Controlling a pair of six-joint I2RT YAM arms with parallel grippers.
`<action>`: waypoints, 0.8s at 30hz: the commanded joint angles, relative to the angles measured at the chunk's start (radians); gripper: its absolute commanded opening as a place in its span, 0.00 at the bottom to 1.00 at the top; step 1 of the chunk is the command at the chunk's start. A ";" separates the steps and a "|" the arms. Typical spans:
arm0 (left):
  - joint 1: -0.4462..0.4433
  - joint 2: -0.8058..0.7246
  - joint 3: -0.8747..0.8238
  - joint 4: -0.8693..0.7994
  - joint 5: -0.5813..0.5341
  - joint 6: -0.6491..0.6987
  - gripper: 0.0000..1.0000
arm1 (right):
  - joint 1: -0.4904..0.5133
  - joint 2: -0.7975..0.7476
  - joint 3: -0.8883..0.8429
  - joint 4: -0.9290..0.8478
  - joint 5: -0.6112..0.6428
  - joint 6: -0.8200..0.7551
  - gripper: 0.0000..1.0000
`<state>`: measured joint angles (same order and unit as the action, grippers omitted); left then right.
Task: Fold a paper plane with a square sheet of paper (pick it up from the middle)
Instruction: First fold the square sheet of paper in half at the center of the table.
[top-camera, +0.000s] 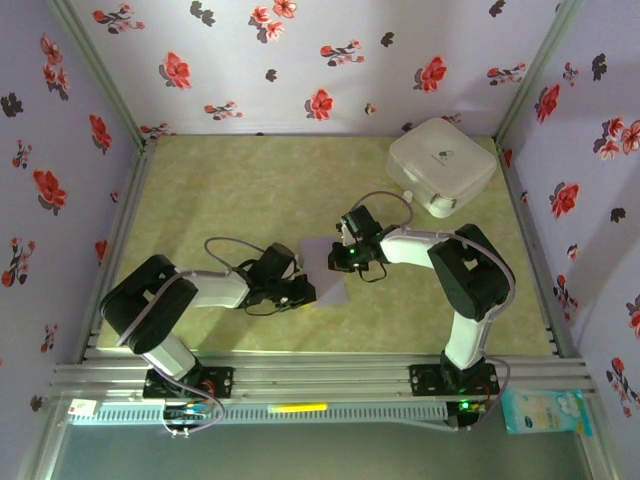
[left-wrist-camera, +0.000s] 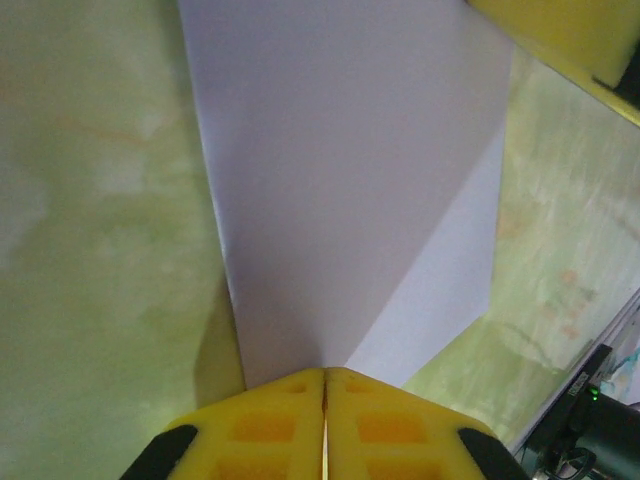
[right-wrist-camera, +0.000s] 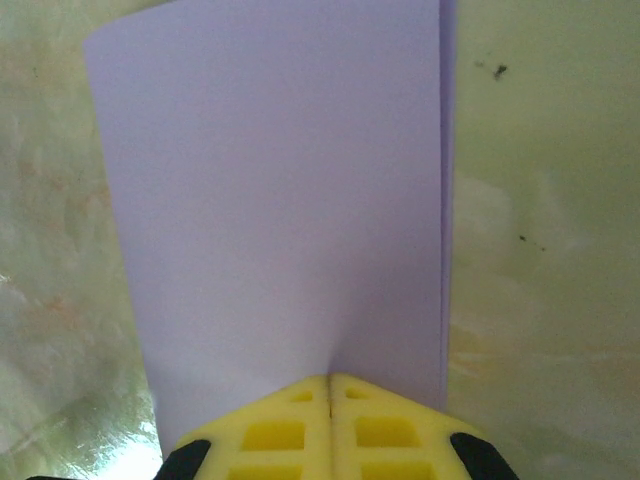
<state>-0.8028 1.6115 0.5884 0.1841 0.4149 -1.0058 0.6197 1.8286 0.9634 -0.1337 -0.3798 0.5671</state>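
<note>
The square sheet of paper (top-camera: 326, 270), thin, pale lavender and unmarked, is sitting around the middle of the pale green marbled counter (top-camera: 230, 170), slightly toward its near edge. It is being pressed down from two sides. The left hand (left-wrist-camera: 325, 400) is pressing on one end of it, its yellow pads shut together with the paper lying under them. The right hand (right-wrist-camera: 330, 400) is pressing down on the sheet the same way.

The sheet is already looking doubled. In the right wrist view two edges are running side by side along one margin, and in the left wrist view a slanted flap is lying over a lower layer. Whether it is lifting clear of the counter, I cannot tell.

The step in hand is probably the setting of a crease. Doing it well is calling for one hand to hold the layers aligned while the other presses along the fold, so the smooth, limp paper is lying flat rather than buckling. Too hard a press is risking a tear or a slip at the pads.

The white rounded box (top-camera: 441, 165) is sitting well apart, by the far right corner.
</note>
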 joint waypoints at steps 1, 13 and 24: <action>-0.023 -0.011 -0.029 -0.165 -0.034 0.054 0.09 | -0.017 0.053 -0.060 -0.148 0.132 0.012 0.00; -0.037 -0.182 0.029 -0.308 -0.055 0.115 0.13 | -0.016 0.048 -0.009 -0.200 0.127 0.000 0.00; 0.217 -0.194 0.240 -0.366 -0.127 0.101 0.17 | -0.011 -0.020 0.136 -0.210 -0.003 0.054 0.11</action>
<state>-0.6346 1.3537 0.7528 -0.1333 0.3050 -0.9318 0.6132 1.8309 1.0359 -0.2550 -0.3775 0.6056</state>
